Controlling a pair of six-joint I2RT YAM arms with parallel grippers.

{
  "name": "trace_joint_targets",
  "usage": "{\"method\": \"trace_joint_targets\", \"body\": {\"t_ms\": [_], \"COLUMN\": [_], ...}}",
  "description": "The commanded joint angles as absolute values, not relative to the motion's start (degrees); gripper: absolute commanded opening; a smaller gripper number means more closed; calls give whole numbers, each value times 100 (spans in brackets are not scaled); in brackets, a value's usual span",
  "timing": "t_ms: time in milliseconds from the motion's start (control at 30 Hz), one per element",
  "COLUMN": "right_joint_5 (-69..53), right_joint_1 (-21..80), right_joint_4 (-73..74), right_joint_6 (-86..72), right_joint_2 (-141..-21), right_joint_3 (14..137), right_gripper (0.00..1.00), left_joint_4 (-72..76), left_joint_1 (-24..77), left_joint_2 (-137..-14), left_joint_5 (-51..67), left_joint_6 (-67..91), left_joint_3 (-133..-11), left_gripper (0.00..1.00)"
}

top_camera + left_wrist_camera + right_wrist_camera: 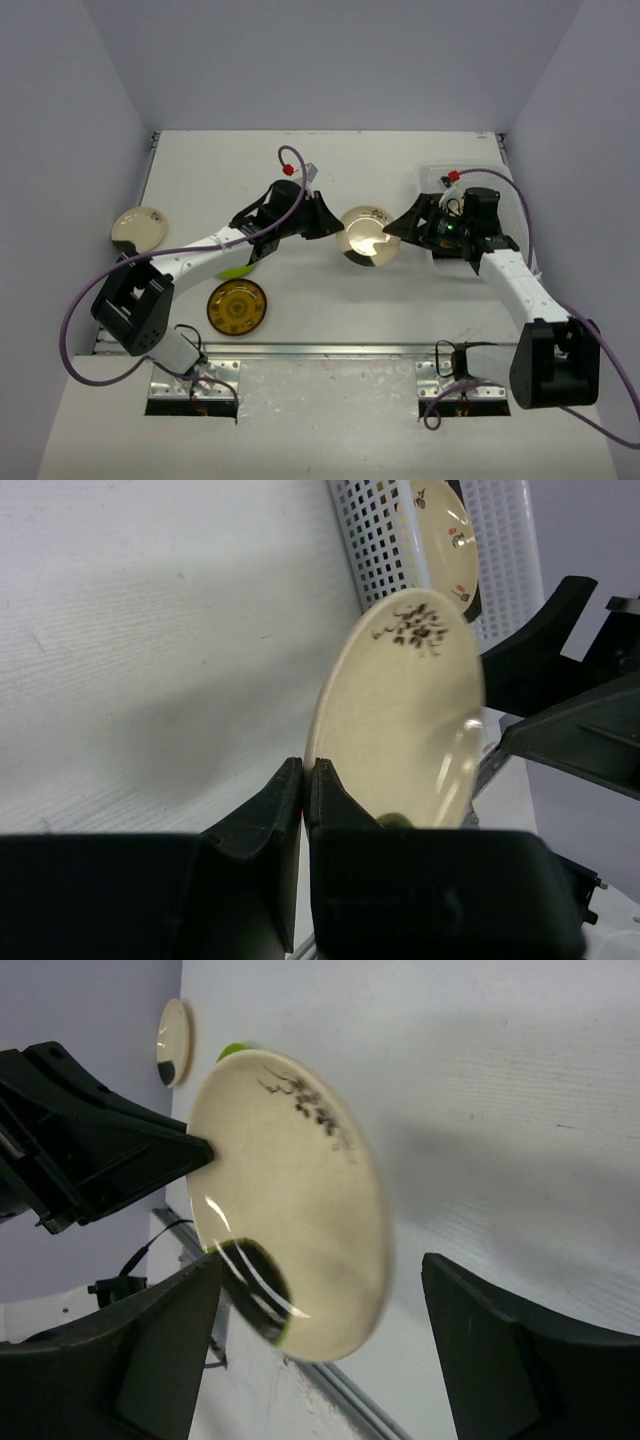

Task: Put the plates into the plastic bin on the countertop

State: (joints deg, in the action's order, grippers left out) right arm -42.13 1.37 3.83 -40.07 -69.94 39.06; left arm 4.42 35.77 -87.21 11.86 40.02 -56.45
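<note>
My left gripper [335,225] is shut on the rim of a round cream plate [365,237] with a dark sprig pattern and holds it tilted above the middle of the countertop [300,160]. The left wrist view shows the fingers [290,790] pinching the plate [400,710]. My right gripper [395,228] is open at the plate's opposite side. In the right wrist view the plate [290,1200] lies between the spread jaws. The plastic bin [450,170] stands at the right, partly behind the right arm. It also shows in the left wrist view [390,540], holding a cream plate [445,530].
A cream plate [138,227] lies at the table's left edge. An amber patterned plate [237,306] lies near the front. A lime green plate [238,269] is mostly hidden under the left arm. A metal rail [320,349] runs along the front edge.
</note>
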Motion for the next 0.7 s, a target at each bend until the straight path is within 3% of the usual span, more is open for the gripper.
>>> {"method": "trace_joint_targets", "body": {"t_ms": [0,167,367,433,533,567,633,667], "right_joint_5": [-3568,-3374,-4589,-4973,-5541,-5485,-5151,-4966], "right_joint_1": [139,132,132,132,126,91,-58,-381], "right_joint_4": [960,1200,240,-43,-675,-796,-726,-685], "right_joint_6": [-3326,-3155,-3649,-3814,-4309,-4408,-4558,-4628], "right_joint_2": [-6661,-6754,-7186,-7268,-7406,-7380,-7253,-7185], "right_joint_3": [4409,4524,4159,4113,3940,3902,3837,3796], "right_gripper": [82,81,54,40,0,0,0,0], "left_joint_4": [588,554,848,949,1095,1003,555,382], "left_joint_1": [3586,3595,3586,3586,3586,3584,3570,3576], "left_joint_2": [-8356,-8157,-7996,-7981,-8001,-7997,-7933,-7863], "left_joint_5": [1035,1004,1383,1503,1649,1577,1151,944], "left_joint_6": [3910,3885,3998,4025,4066,4052,3995,3969], "left_joint_3": [-5729,-5642,-5503,-5467,-5432,-5463,-5556,-5578], "left_gripper": [0,0,0,0,0,8,58,88]}}
